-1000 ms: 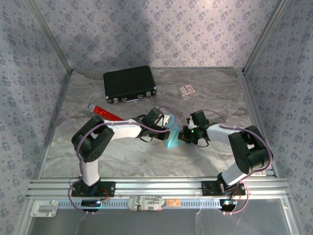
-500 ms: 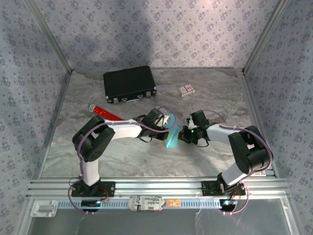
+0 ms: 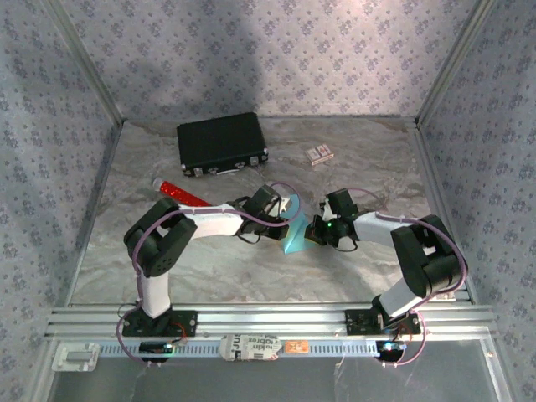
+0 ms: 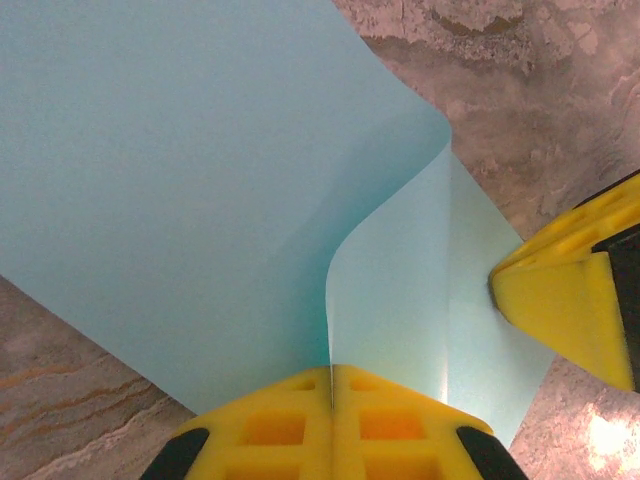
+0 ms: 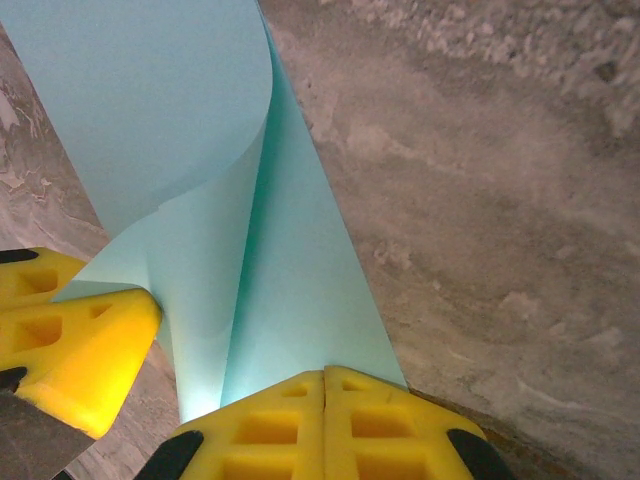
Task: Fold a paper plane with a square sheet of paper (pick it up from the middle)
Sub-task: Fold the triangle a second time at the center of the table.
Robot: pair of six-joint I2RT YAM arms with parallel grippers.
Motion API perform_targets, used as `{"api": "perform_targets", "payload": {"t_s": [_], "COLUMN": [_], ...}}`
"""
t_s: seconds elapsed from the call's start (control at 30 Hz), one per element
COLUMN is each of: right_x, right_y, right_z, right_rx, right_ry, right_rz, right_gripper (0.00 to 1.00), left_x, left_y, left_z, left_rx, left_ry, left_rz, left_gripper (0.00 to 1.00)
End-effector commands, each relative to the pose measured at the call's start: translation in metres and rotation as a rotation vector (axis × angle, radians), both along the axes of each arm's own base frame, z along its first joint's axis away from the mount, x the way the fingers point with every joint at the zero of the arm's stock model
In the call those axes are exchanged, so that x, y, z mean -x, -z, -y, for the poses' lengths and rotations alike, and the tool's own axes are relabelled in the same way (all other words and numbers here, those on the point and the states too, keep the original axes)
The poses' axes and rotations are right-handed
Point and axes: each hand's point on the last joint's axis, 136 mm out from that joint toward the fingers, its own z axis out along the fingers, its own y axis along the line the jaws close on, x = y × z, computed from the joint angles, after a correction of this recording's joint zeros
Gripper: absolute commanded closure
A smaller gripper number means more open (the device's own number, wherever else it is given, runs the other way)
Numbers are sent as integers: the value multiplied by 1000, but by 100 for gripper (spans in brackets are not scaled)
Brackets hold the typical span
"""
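Two robot arms are meeting over the middle of a marbled grey table [image 3: 167, 260], seen from above. The left gripper [image 3: 287, 219] and the right gripper [image 3: 316, 234] are facing each other tip to tip. The square sheet of paper [image 3: 293, 241], light cyan-blue, is sitting pinched between them, showing as a small triangle just below both sets of jaws. Well beyond the jaws, a black case [image 3: 222, 144], a red tube [image 3: 180, 193] and a small patterned card box [image 3: 318, 154] are lying apart from the paper.

From the left wrist, the left gripper [image 4: 331, 372] is pressing its jaws fully together on one edge of the square sheet of paper [image 4: 180, 180], which is curling away ahead of them in a soft bend. Just right of these jaws, the right gripper's yellow fingers [image 4: 560, 300] are touching the same sheet.

From the right wrist, the right gripper [image 5: 325, 378] is clamping its jaws tight on another edge of the paper [image 5: 150, 100], which is rolling away ahead and to the left. There the left gripper's yellow fingers [image 5: 70, 340] are holding it.
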Motion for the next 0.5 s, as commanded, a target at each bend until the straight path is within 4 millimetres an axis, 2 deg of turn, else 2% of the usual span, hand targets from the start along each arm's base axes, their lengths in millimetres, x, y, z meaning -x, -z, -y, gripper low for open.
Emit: {"api": "perform_targets", "payload": {"t_s": [0.0,0.47], "right_x": [18,18], "right_y": [18,17], "right_z": [13,13], "right_rx": [83,80], "right_ry": [6,10], "right_rz": [-67,-65], "right_gripper": [94,94], "left_x": [-1,-2], "left_y": [-6,-12], "left_z": [-4,-2], "left_rx": [4,22], "left_ry": [-14,-16], "left_rz": [3,15], "left_gripper": [95,95]}}
